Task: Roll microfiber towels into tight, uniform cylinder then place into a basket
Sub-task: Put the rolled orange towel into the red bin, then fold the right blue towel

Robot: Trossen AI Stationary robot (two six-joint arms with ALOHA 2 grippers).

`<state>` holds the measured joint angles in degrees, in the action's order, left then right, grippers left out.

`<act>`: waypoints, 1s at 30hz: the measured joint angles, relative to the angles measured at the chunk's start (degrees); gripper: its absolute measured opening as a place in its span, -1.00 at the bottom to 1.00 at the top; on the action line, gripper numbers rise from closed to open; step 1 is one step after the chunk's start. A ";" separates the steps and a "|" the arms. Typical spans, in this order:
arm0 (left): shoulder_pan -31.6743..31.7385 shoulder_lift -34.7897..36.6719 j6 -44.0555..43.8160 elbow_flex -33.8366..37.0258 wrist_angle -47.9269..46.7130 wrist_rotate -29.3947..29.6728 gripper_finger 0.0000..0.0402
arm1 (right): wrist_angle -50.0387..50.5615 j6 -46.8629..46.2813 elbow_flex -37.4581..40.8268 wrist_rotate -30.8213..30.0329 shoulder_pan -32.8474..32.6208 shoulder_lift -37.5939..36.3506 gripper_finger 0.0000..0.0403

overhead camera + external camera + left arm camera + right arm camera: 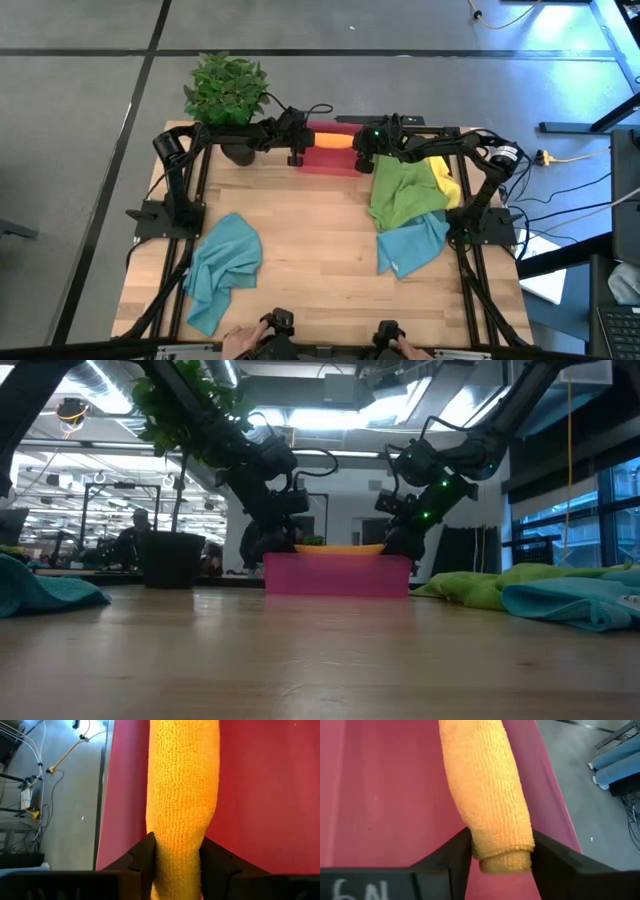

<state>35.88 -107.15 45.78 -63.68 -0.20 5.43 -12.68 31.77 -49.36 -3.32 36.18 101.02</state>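
Note:
The orange towel, rolled into a cylinder, lies along the far side of the red-pink basket, its top at rim height in the low view. My left gripper is shut on its left end. My right gripper is shut on its right end. A green towel, a yellow towel and a teal towel lie heaped at the right. Another teal towel lies crumpled at the near left. My left gripper pinches the roll's left end between its two fingers, which lie across the roll and come from above. The roll runs on over the basket's red floor. My right gripper pinches the roll's right end between its two fingers, across the roll and from above. The spiral end face shows just past the fingers, over the basket floor.
A potted plant stands at the far left beside the basket. Bare wood lies in the table's middle. A person's hands show at the near edge on two control handles.

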 joint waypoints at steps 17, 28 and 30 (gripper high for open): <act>-0.04 0.08 -0.63 0.00 0.91 5.97 -0.12 | 7.86 -1.53 -6.33 -4.24 -0.02 0.35 -0.05; -4.16 7.63 -7.57 0.02 0.04 7.50 -0.11 | 14.14 -4.14 -6.75 -5.17 -0.17 -9.34 -0.05; -6.07 9.70 -10.80 0.02 -1.10 7.63 -0.11 | 15.84 -6.22 -6.77 -4.26 -0.85 -12.46 -0.05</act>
<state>29.80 -97.45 34.98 -63.66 -1.30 13.07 3.16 25.55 -56.13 -7.58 35.33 88.56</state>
